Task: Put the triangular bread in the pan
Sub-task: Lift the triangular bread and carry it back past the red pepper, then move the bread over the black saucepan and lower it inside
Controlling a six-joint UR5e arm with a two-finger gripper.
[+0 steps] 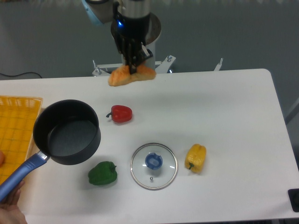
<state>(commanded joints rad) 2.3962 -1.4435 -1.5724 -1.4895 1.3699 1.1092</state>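
Observation:
The triangular bread (122, 76), a golden-orange wedge, hangs in the air above the table's far edge, held level. My gripper (134, 67) is shut on its top, fingers pointing down. The pan (67, 131), deep and black with a blue handle (19, 171), is at the left of the table, down and to the left of the bread. A hand at the lower left corner holds the handle's end. The pan's inside shows nothing in it.
A red pepper (121, 113) lies between bread and pan. A green pepper (103, 173), a glass lid with blue knob (153, 165) and a yellow pepper (195, 157) sit along the front. A yellow basket (14, 128) stands at the left edge.

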